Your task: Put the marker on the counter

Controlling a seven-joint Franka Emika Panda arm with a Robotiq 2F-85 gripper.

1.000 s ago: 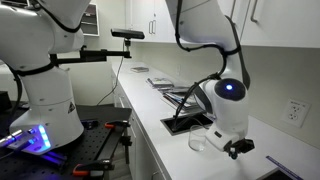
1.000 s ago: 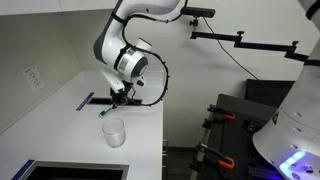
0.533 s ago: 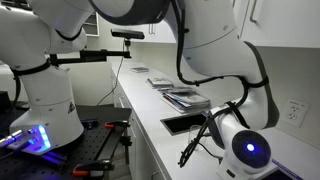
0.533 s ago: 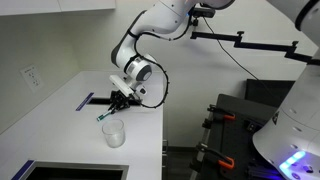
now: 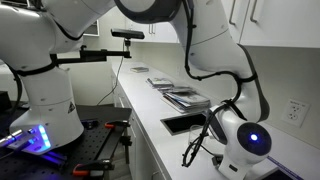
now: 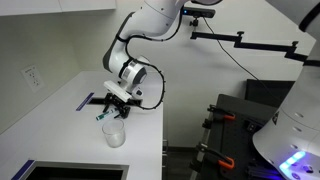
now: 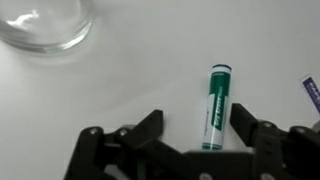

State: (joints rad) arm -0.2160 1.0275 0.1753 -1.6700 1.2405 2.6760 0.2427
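Observation:
In the wrist view the marker [image 7: 217,105], green and white, lies flat on the white counter [image 7: 120,90]. My gripper [image 7: 198,125] is open. Its two dark fingers [image 7: 150,125] stand on either side of the marker's lower end, and a gap shows on both sides. The marker sits nearer the right-hand finger. In an exterior view the gripper [image 6: 111,108] is low over the counter [image 6: 60,135], just behind the clear cup [image 6: 114,132]. The marker's tip [image 6: 101,117] shows beside it. In the view from the opposite side the arm's wrist [image 5: 248,142] hides the gripper and marker.
The clear cup's base [image 7: 45,20] is at the top left of the wrist view. A dark flat strip [image 6: 93,100] lies behind the gripper. A dark recess [image 5: 186,123] is cut into the counter, with papers [image 5: 185,97] beyond it. A wall outlet [image 6: 33,76] is nearby.
The arm has come down beside the cup. The jaws, shut on the marker a second ago, have opened, and the marker now lies on the counter.

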